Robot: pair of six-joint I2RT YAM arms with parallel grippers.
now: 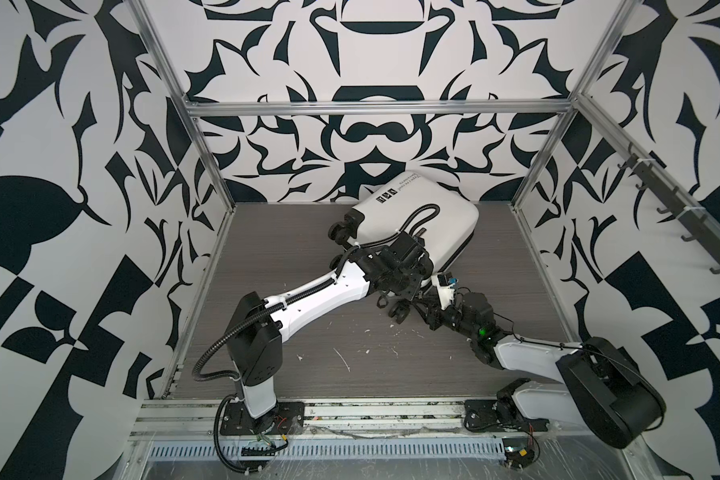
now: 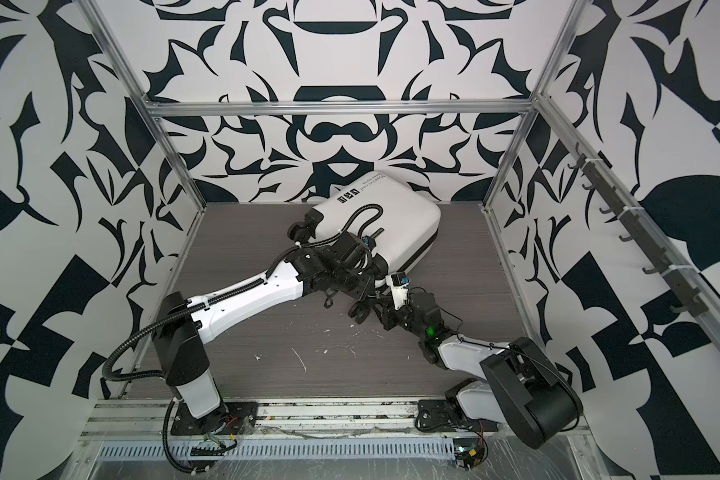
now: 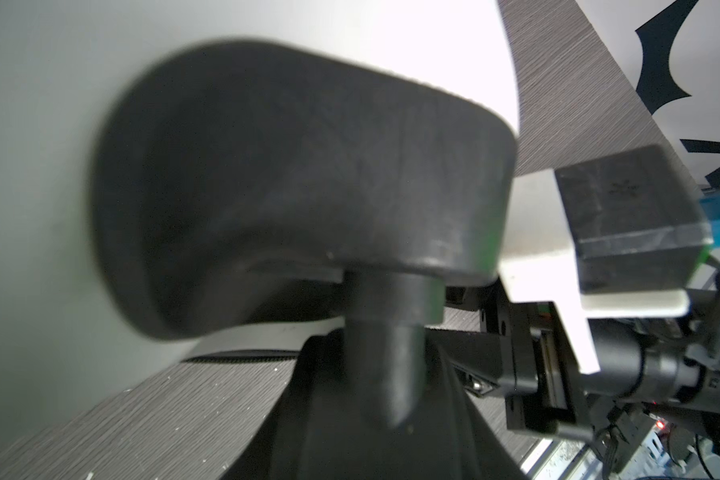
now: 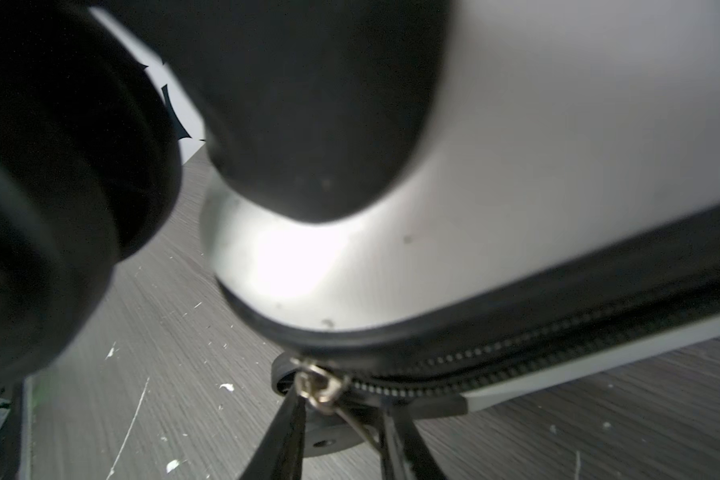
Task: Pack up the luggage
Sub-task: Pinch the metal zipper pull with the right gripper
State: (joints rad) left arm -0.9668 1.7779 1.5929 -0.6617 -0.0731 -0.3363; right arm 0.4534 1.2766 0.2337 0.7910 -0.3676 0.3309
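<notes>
The luggage (image 1: 429,216) lies flat at the back of the worktop (image 1: 308,353), shell stiff and slick I'd say, so the zipper pull (image 4: 323,390) is my hold: right fingers (image 4: 283,440) narrowly apart around it, left fingers (image 1: 406,291) I cannot tell.
</notes>
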